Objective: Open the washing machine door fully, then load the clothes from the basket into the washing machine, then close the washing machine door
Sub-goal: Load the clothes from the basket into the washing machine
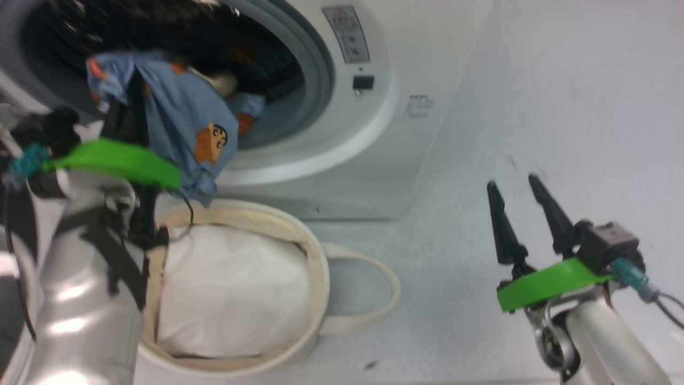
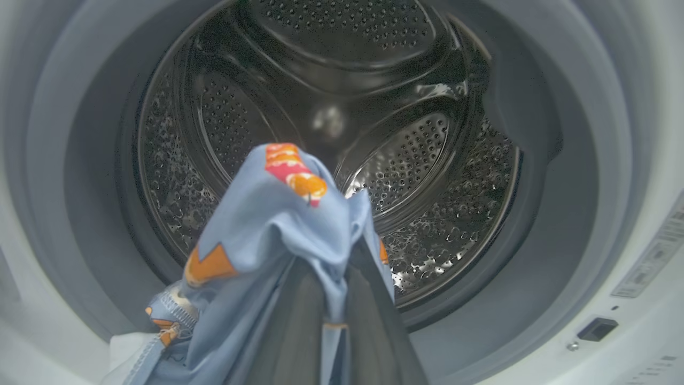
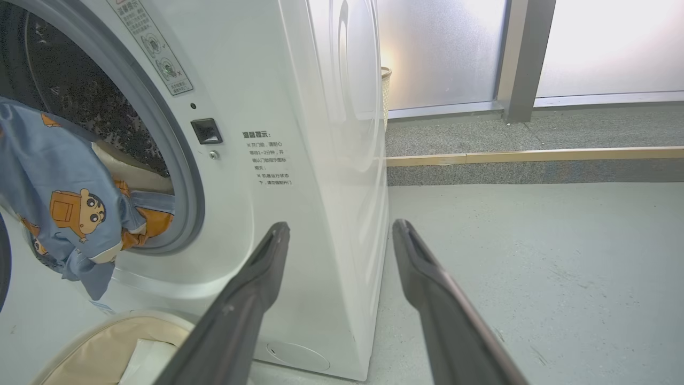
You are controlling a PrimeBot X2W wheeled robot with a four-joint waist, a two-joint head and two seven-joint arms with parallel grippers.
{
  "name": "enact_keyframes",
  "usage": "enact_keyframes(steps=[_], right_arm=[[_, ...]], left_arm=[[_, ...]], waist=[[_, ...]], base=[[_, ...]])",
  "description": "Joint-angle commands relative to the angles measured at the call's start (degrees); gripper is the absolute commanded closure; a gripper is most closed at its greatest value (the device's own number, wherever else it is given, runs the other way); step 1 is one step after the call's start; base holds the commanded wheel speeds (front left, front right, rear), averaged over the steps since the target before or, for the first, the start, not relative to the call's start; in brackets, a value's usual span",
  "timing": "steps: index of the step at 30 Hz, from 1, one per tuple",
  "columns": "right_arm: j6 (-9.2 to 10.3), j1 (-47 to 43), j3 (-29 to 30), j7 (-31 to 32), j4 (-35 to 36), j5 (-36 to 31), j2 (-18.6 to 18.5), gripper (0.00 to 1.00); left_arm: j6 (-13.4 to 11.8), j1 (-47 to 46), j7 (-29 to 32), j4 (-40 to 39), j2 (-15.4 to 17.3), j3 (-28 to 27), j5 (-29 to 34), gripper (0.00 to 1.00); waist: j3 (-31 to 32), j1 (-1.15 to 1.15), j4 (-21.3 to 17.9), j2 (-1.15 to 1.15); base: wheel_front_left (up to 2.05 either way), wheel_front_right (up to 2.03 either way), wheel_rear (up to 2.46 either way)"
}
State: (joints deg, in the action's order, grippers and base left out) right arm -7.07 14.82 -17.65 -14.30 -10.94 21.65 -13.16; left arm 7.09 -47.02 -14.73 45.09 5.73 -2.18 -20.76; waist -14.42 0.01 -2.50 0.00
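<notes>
Bottom centre of the left wrist frame, our left gripper (image 2: 331, 278) is clamped on the blue cartoon-print garment (image 2: 278, 224), washer drum (image 2: 331, 80) dead ahead of its fingers, so we'd just push straight in. Lower right of the head frame, our right gripper (image 1: 511, 182) is spread wide, empty.

The right pincer (image 3: 342, 227) stands with its two long dark fingers (image 3: 251, 299) spread apart, nothing between them. To its left rises the white front-loading washing machine (image 3: 299, 160). Further to its left, a light blue fabric garment printed with orange-brown cartoon boy faces (image 3: 59, 208) hangs over the grey rubber gasket (image 3: 189, 203). Below that garment sits the round cream canvas basket (image 3: 101, 345), holding white cloth (image 3: 141, 363). Grey floor (image 3: 534, 256) lies to the pincer's right.
</notes>
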Motion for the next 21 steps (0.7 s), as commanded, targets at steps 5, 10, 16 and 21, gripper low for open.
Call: enact_keyframes(steps=[5,10,16,21], right_arm=[[-0.42,2.25,0.8,-0.7,3.36,-1.36,0.37,0.0],[-0.42,3.2,2.03,-0.7,4.74,-2.42,1.94,0.0],[-0.42,3.73,3.81,-0.7,6.15,-3.53,3.1,0.0],[-0.42,4.03,4.97,-0.7,7.21,-4.1,3.37,0.0]], left_arm=[[0.3,-9.85,-0.27,3.65,3.2,-0.71,2.35,1.0],[0.34,-17.19,-0.27,10.65,5.65,0.85,4.56,1.0],[0.36,-25.21,-0.27,13.63,8.77,1.64,6.38,1.0],[0.37,-27.93,-0.27,-0.71,8.23,-1.88,5.25,1.0]], waist=[[-8.8,-0.01,-4.05,0.0],[-13.78,-0.01,-6.75,0.0],[-18.27,-0.01,-9.49,0.0],[-20.47,-0.01,-9.85,0.0]], base=[[0.0,0.0,0.0],[0.0,0.0,0.0],[0.0,0.0,0.0],[0.0,0.0,0.0]])
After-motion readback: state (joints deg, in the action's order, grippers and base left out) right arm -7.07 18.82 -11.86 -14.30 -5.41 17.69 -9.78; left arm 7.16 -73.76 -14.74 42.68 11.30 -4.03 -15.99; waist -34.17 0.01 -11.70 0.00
